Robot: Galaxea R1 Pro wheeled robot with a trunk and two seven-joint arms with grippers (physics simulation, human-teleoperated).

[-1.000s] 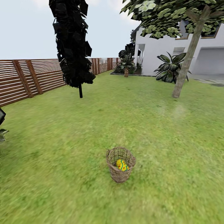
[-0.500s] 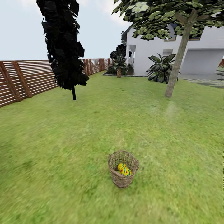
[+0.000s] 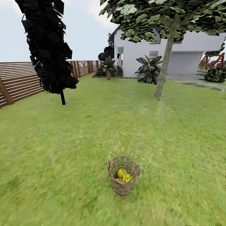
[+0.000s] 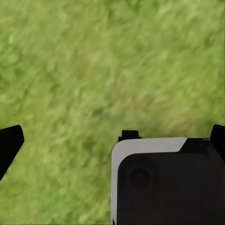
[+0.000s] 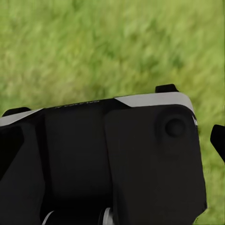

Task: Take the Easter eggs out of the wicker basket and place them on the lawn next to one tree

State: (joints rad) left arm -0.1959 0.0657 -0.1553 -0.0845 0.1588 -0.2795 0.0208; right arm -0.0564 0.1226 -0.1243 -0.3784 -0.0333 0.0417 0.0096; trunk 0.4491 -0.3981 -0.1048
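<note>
A wide green lawn (image 3: 78, 131) fills the garden, running back to a brown slatted fence (image 3: 18, 81) on the left and a white house (image 3: 188, 50) at the far end. A dark, cone-shaped tree on a thin stem (image 3: 47, 47) stands at the left, well apart from a taller tree (image 3: 163, 69) with a bare grey-brown trunk and leafy crown on the right side of the grass. Broad-leaved bushes (image 3: 149, 69) and a short palm (image 3: 108, 67) grow close to the house, grey paving stones (image 3: 201, 84) lie at the far right, and a reddish wooden frame (image 3: 213, 60) stands beyond them. In the near middle of the grass sits a small woven basket (image 3: 123, 185), upright, with open lawn all round it and nothing between it and the trunked tree. Inside it lie yellow eggs (image 3: 124, 175) with blue zigzags and red dots; two can be made out touching each other, and whether a third lies beneath them cannot be told. The left wrist view looks down on grass, with a black and white block of the robot's own body (image 4: 164, 183) near the lens and dark finger edges at both borders; the right wrist view shows much the same, a black housing (image 5: 108, 159) over grass. Whether either claw is open or closed cannot be told; neither touches anything visible. No writing can be read anywhere.
</note>
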